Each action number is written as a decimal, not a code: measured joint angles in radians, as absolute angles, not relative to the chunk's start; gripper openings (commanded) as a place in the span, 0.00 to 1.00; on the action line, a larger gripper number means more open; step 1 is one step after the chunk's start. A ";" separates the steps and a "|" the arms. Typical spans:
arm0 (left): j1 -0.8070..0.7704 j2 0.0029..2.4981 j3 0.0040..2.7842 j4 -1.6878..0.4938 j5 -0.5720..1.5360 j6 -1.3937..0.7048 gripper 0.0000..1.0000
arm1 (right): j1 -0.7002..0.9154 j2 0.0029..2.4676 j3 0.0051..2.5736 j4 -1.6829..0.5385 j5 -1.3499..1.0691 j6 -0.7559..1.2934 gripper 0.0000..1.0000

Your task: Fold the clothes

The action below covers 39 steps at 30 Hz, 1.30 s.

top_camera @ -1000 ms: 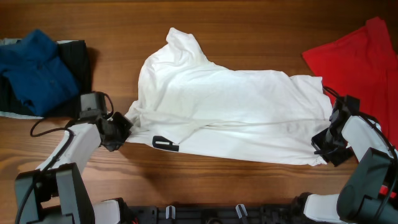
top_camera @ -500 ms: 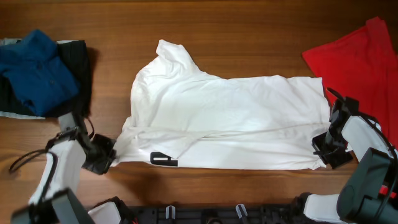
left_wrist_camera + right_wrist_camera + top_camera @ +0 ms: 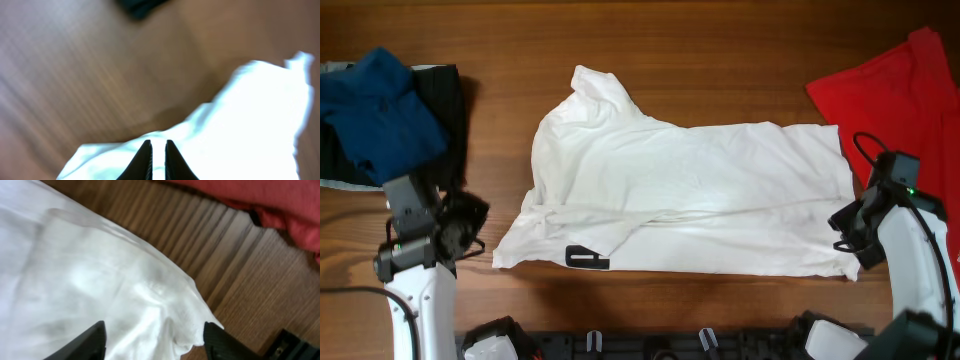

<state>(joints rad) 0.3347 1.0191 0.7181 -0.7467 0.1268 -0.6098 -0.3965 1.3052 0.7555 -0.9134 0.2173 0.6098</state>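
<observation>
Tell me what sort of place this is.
Probably a robot test bench set up for laundry folding: a bare wooden table, two white robot arms at its near edge, and loose garments laid out, a white T-shirt, a red shirt and a blue pile.

Left arm [image 3: 418, 285]: white, set off the white T-shirt's [image 3: 690, 190] lower-left corner. Left gripper [image 3: 470, 218] is apart from the cloth, fingers [image 3: 145, 157] nearly together with a thin slit between.
Right arm [image 3: 912, 250]: at the T-shirt's lower-right corner. Right gripper [image 3: 156, 342] is spread wide over that corner.
</observation>
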 measured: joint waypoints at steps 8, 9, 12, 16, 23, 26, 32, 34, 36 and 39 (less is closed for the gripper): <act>0.109 1.177 1.023 -0.726 0.131 -0.427 0.44 | -0.397 1.211 0.756 -0.881 0.042 0.459 0.71; 0.084 1.220 1.063 -0.723 0.131 -0.402 0.50 | -0.397 1.210 0.756 -0.880 0.016 0.438 0.71; 0.011 1.411 1.202 -0.710 0.139 -0.326 0.53 | -0.397 1.209 0.756 -0.879 -0.035 0.397 0.71; -0.008 1.667 1.358 -0.684 0.162 -0.254 0.53 | -0.397 1.208 0.756 -0.882 -0.061 0.379 0.71; -0.008 1.977 1.466 -0.490 0.181 -0.191 0.52 | -0.397 1.206 0.757 -0.883 -0.071 0.372 0.72; -0.008 2.040 1.467 -0.437 0.180 -0.172 0.52 | -0.397 1.206 0.757 -0.883 -0.071 0.372 0.72; -0.010 2.127 1.472 -0.401 0.181 -0.157 0.54 | -0.397 1.206 0.757 -0.882 -0.071 0.371 0.72; -0.017 2.145 1.473 -0.410 0.181 -0.155 0.57 | -0.397 1.206 0.757 -0.882 -0.072 0.372 0.72; -0.029 2.160 1.480 -0.421 0.182 -0.139 0.56 | -0.397 1.206 0.757 -0.882 -0.071 0.372 0.71; -0.052 2.169 1.497 -0.449 0.182 -0.124 0.56 | -0.397 1.206 0.757 -0.878 -0.071 0.372 0.72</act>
